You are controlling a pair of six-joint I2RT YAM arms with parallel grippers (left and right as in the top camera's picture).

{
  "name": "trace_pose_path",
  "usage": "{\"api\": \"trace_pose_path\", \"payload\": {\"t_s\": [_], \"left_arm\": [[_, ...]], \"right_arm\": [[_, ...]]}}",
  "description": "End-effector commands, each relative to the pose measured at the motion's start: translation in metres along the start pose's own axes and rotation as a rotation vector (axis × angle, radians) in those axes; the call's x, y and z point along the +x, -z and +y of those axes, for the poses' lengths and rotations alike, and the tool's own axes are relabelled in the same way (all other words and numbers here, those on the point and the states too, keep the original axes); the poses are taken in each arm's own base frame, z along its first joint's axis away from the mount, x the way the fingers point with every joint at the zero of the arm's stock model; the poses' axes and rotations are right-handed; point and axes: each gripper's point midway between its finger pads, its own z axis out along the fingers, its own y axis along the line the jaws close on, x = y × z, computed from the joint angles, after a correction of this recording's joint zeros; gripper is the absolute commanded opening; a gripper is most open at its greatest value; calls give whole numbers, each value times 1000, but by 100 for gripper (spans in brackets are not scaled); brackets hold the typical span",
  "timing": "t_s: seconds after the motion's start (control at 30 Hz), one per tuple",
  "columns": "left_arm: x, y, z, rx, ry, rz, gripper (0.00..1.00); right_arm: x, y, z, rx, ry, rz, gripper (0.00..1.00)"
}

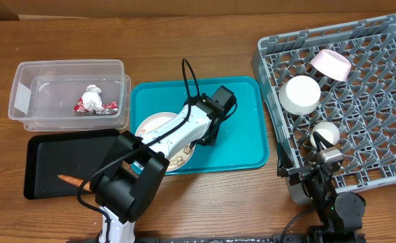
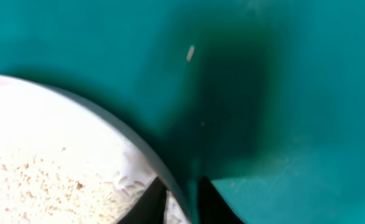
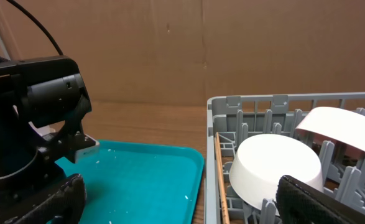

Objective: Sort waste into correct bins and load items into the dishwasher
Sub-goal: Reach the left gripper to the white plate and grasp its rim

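From above: left gripper down at the right rim of the plate on the teal tray; black bin with carrot just left of the plate, tub behind that, rack off to the right; right gripper low at the rack's front corner, so the left one clearly nearer. Left wrist: rim apparently pinched between nearly closed jaws, plate body and rice lying to the picture's left of them. Right wrist: jaws wide, holding nothing; bowl and chopsticks already in the rack. Next, probably: lift, then tip scraps binward.
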Motion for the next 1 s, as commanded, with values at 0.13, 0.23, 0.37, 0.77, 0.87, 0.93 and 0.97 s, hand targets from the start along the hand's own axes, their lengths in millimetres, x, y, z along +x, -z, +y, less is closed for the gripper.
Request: {"api": "trace_pose_path", "payload": {"t_s": [0.13,0.23,0.37,0.77,0.87,0.93,0.97], "left_arm": [[-1,-3,0,-10,-11,16,11],[-1,-3,-1,-9,-13,14,4],[0,-3,-2,-9,-16,15,27],[9,-29,5,-88,-54,68,4],[4,-18,8,-98,-53,65,4],[-1,-4,12,-121,-39,66,4],[-4,3,14,-129,-29,64,4]], "right_arm": [[1,0,0,-3,-2,-6,100],[1,0,0,-3,-2,-6,100],[1,0,0,-3,-2,-6,100],[1,0,0,-3,-2,-6,100],[1,0,0,-2,-2,-6,100],[1,0,0,-3,-2,-6,100],[1,0,0,-3,-2,-6,100]]}}
